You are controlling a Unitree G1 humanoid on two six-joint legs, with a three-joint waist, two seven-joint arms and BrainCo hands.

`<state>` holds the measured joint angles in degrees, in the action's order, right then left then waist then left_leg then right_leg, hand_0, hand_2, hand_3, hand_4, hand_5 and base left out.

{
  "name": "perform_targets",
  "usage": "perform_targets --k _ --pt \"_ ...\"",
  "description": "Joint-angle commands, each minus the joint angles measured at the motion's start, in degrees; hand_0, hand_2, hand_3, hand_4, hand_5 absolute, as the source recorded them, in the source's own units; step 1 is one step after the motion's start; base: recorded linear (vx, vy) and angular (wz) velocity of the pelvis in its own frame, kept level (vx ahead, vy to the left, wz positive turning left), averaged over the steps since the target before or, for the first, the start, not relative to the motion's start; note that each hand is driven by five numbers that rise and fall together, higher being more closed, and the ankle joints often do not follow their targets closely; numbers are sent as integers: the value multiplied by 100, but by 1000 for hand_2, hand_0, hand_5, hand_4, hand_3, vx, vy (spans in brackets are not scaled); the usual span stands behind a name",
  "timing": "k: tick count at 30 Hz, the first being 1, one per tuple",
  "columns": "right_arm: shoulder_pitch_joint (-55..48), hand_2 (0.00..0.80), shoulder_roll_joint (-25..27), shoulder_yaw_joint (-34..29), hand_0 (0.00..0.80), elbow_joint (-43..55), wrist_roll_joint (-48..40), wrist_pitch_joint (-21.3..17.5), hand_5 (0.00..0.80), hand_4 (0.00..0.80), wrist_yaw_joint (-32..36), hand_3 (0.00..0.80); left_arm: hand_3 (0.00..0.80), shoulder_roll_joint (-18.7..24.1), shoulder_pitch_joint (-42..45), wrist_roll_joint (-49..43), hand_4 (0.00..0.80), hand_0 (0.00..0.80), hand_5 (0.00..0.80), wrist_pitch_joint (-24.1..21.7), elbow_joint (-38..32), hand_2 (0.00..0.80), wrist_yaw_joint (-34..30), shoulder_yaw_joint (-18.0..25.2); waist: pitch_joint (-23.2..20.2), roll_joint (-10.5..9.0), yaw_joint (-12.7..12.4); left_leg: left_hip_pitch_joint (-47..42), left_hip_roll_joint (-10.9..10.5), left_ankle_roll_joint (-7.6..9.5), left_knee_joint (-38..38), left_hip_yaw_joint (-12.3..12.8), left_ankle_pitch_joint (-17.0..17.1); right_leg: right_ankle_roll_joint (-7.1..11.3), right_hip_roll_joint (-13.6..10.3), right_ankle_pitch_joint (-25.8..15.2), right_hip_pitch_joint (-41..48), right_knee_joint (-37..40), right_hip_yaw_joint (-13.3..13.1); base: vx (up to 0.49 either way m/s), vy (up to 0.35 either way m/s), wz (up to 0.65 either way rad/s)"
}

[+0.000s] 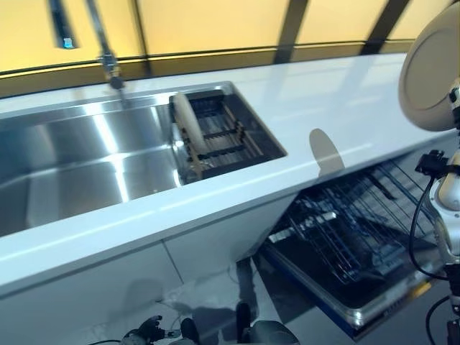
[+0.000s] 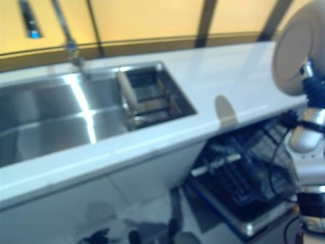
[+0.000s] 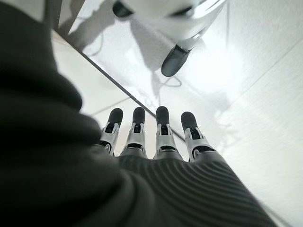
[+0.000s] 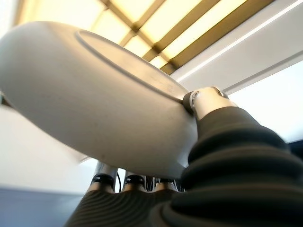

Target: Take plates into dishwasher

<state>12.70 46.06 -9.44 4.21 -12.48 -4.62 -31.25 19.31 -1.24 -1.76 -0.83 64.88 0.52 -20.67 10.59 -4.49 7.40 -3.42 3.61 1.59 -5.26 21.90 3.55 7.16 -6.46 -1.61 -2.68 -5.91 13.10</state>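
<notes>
My right hand [image 4: 204,100] is shut on a pale round plate [image 1: 431,72], thumb on its rim and fingers under it. It holds the plate upright at the far right, above the counter's end and over the open dishwasher [image 1: 345,302]. The plate fills the right wrist view [image 4: 94,104]. The dishwasher's lower wire rack [image 1: 359,230] is pulled out below the counter. A second pale plate [image 1: 188,129] stands on edge in a dark drying rack [image 1: 230,136] at the right end of the sink. My left hand [image 3: 161,137] hangs low with straight fingers, holding nothing.
A steel sink [image 1: 86,158] is set in the white counter [image 1: 323,108], with a tap [image 1: 111,68] behind it. White cabinet fronts [image 1: 108,287] run under the counter, to the left of the dishwasher. The wall behind is yellow panels.
</notes>
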Motion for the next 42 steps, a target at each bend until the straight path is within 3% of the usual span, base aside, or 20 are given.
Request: perform_targets --k 1,4,7,12,17,24,31,42 --pt "111 800 -188 -156 800 379 -6 -406 800 800 486 800 0 83 -308 -31 0 0 0 -148 302 0 78 111 -302 103 -23 -140 -319 146 26 -25 -533 214 -191 -307 -159 -757 -158 -115 8 -22" --pt "-218 800 -419 59 800 362 76 -299 800 800 1090 800 0 23 -330 76 0 0 0 -217 262 0 90 180 -386 121 -42 -26 -326 152 26 45 -466 144 75 165 150 -560 -201 -106 -36 -45" --pt "-544 800 -621 312 800 326 188 -230 800 800 1420 800 0 -60 -249 125 0 0 0 -215 174 0 190 192 -426 76 -130 37 -315 93 26 122 -402 58 148 314 439 -57 -74 -113 -131 -17" --pt "-687 800 -814 668 800 89 278 -141 800 800 1659 800 0 -154 -190 110 0 0 0 -130 120 0 294 250 -401 65 -185 20 -239 3 26 97 -347 -57 270 334 553 291 -56 -83 -157 -11" --pt "-784 800 -924 1060 800 -274 814 -41 800 800 2030 800 0 -235 -159 165 0 0 0 -90 60 0 363 269 -388 62 -198 2 -236 -77 26 -125 -329 -189 405 287 514 466 -170 -83 -144 6" --pt "-770 800 -900 1415 800 -812 1767 151 800 800 2070 800 0 -265 -67 16 0 0 0 -50 5 0 300 266 -440 92 -291 33 -276 -135 26 -427 -303 -272 501 275 515 535 -202 -37 -103 17" --pt "-809 800 -875 1754 800 -1137 2776 444 800 800 1942 800 0 -239 -104 -34 0 0 0 -37 -89 0 222 264 -424 136 -329 82 -285 -142 26 -528 -288 -280 543 362 430 381 -95 -20 -59 19" --pt "-602 800 -1223 2357 800 -2471 3193 860 800 800 1724 800 0 -153 -225 -147 0 0 0 28 -192 0 130 220 -334 144 -471 56 -284 -109 26 -653 -315 -274 506 425 358 208 60 5 -26 9"
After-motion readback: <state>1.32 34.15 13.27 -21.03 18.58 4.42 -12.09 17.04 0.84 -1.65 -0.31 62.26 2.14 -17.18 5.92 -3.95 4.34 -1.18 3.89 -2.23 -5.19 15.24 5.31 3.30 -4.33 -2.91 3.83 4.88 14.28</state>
